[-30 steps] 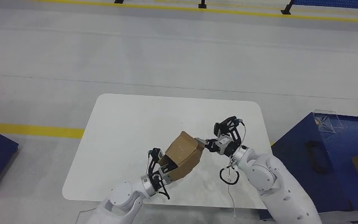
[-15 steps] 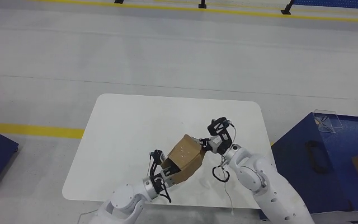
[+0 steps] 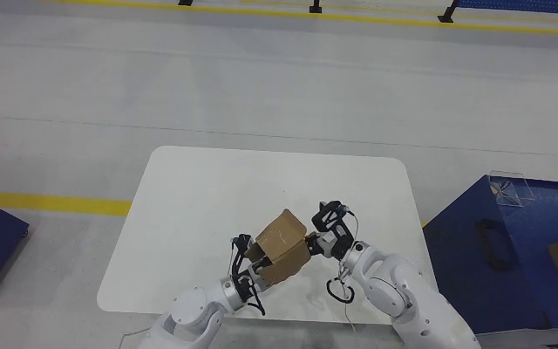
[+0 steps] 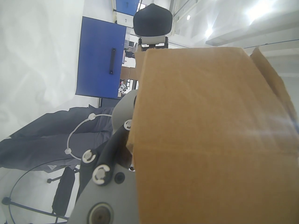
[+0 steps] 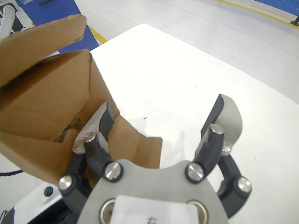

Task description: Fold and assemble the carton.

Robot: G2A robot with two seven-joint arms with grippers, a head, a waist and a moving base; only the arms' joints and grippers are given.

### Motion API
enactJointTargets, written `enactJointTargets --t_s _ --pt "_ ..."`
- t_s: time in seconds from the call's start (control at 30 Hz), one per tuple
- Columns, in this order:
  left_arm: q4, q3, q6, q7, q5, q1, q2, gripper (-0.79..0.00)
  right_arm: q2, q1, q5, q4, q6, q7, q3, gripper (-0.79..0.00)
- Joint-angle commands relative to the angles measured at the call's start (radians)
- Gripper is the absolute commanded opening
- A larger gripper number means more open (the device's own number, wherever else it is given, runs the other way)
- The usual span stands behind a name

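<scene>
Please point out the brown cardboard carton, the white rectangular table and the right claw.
brown cardboard carton [image 3: 282, 232], top view, on its upper panel.
white rectangular table [image 3: 200, 201], top view, on its bare surface.
right claw [image 5: 163, 103], right wrist view, midway between its open fingertips.

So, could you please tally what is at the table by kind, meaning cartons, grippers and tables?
carton: 1
grippers (left gripper, right gripper): 2
table: 1
Total: 4
</scene>
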Motion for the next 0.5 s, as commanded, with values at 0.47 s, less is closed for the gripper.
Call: enactJointTargets --t_s 0.47 --pt "0.006 -0.019 -0.029 -0.042 -0.042 0.002 0.001 -0.785 0.003 -0.013 0.242 0.053 -0.008 0.015 0.178 0.0"
